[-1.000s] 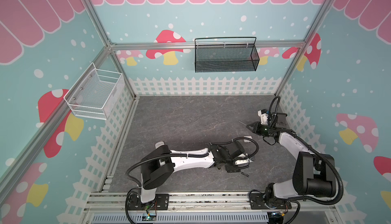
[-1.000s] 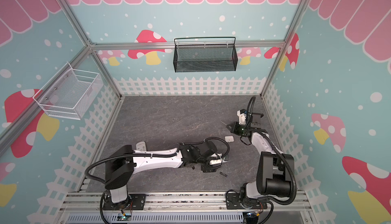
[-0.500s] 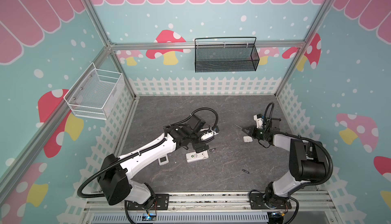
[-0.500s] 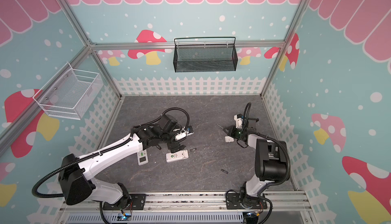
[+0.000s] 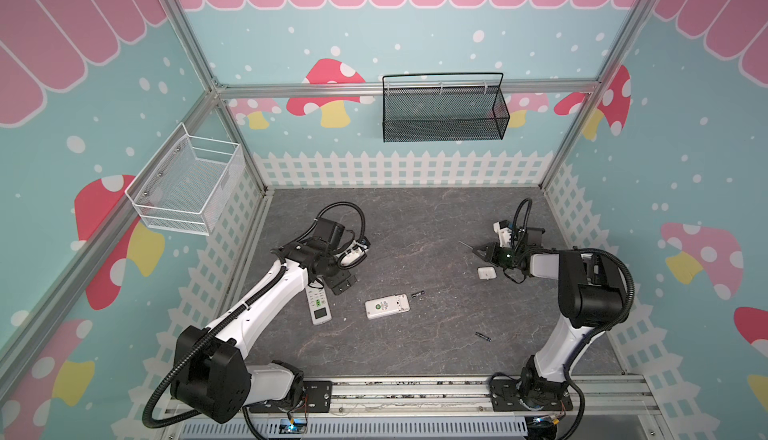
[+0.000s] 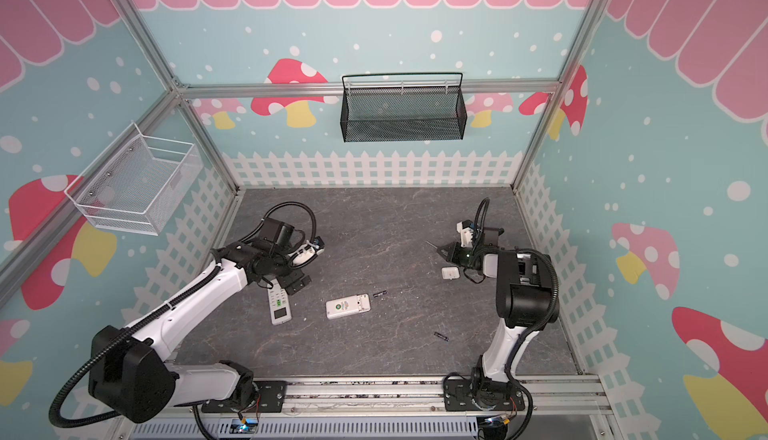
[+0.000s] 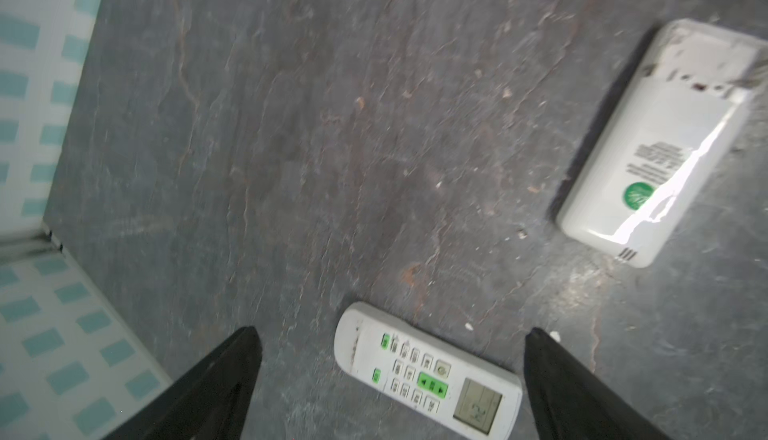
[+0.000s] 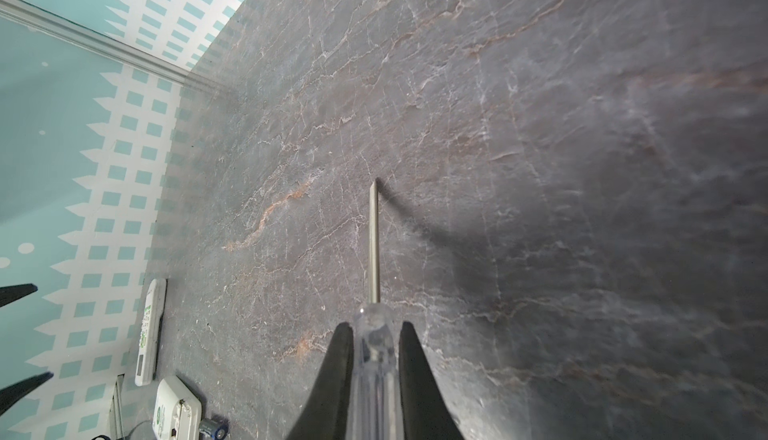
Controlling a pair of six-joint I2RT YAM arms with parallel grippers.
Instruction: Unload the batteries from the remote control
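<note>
Left gripper: the left gripper [image 5: 340, 285] is left of centre in both top views, over the upper end of the keypad remote. In the left wrist view its fingers [image 7: 208, 388] stand wide apart and hold nothing. Whether they touch the remote cannot be told.
Right gripper: the right gripper [image 8: 376, 325] is at the right of both top views, pointing toward the middle, with its fingers [image 8: 338, 359] closed narrow on the clear handle of a screwdriver [image 8: 374, 242].
Screwdriver: the thin metal shaft sticks out past the fingertips. Its shadow on the counter [image 5: 415, 226] meets the tip, but contact cannot be confirmed.
Batteries: one dark battery [image 5: 417, 293] lies on the counter just beside the open end of the face-down remote, at lower centre of both top views. A second dark battery [image 5: 483, 336] lies by itself toward the lower right, well apart from both remotes.
Keypad remote: the keypad remote [image 7: 428, 375] lies face up, showing green buttons and a small display. It sits low in the left wrist frame, between the two fingers.
Face-down remote: the face-down remote [image 5: 387, 307] is white with a green round label, and the battery bay at its right end is uncovered. It lies near the keypad remote without touching it.
White cover: a small white cover [image 5: 486, 273] lies flat on the counter, just below the right gripper in both top views.
Baskets: a black mesh basket [image 5: 442, 109] hangs on the back wall and a white wire basket [image 5: 187, 188] on the left wall.
</note>
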